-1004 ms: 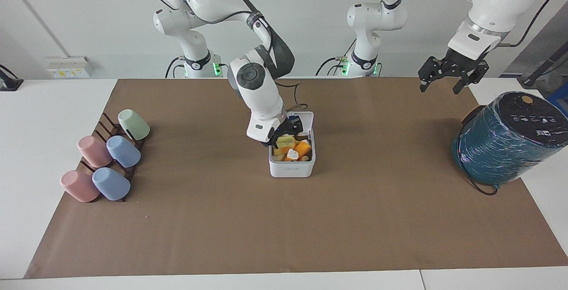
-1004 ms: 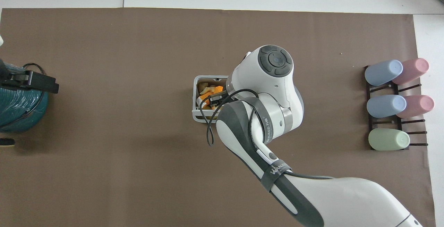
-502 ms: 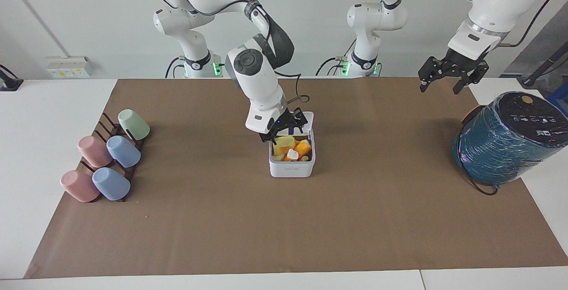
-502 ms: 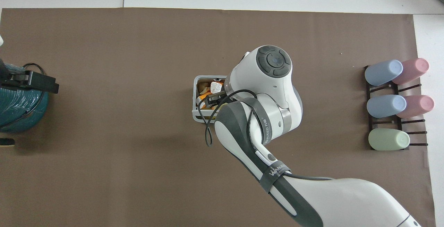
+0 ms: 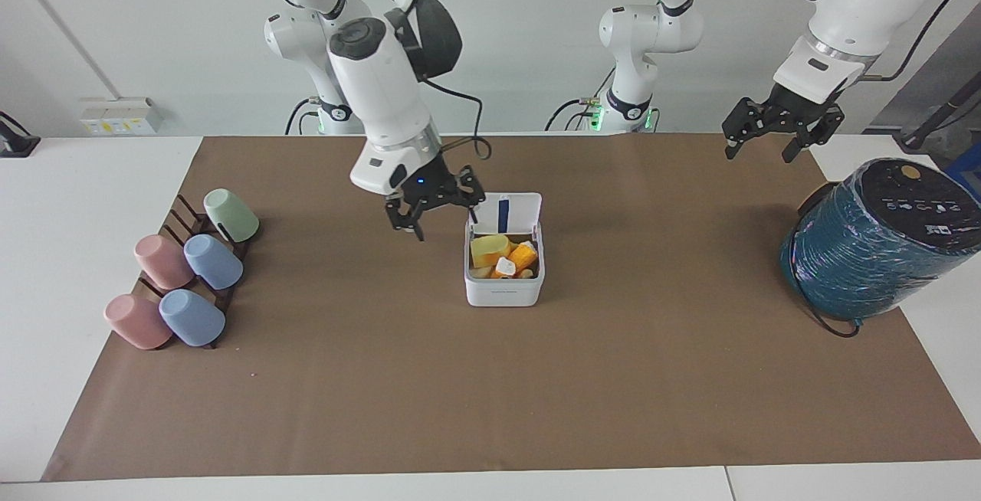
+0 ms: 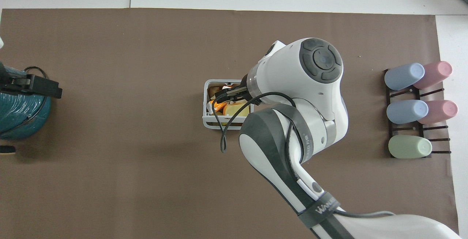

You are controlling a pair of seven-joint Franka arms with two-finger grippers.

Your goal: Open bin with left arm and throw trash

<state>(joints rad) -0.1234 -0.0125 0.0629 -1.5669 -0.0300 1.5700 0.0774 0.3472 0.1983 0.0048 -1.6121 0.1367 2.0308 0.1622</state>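
The right gripper (image 5: 434,208), jaws spread and empty, has lifted out of the bin (image 5: 503,286) at frame centre; the trash (image 5: 502,256) lies inside, so dropping looks done. The left gripper (image 5: 772,133) waits upper right, jaws apart.

Lighting bright, even, diffuse; source appears overhead, no hard-edged shadows. Facing view: soft, short shadows beneath the cups (image 5: 184,275) and along the base of the bin (image 5: 504,286); a broader, faint shadow spreads on the brown mat (image 5: 536,394) beside the teal cylinder (image 5: 874,244). The cylinder's wrap shows small specular glints. White table (image 5: 69,202) and back wall read near-white without clipping.

Overhead view: a diffuse dark patch lies on the mat (image 6: 109,177) under the right arm (image 6: 303,96); the arm's white shell carries mild sheen. That arm, close to the lens, looks slightly soft. Mat edges stay straight toward the corners; little distortion. No motion blur noted.
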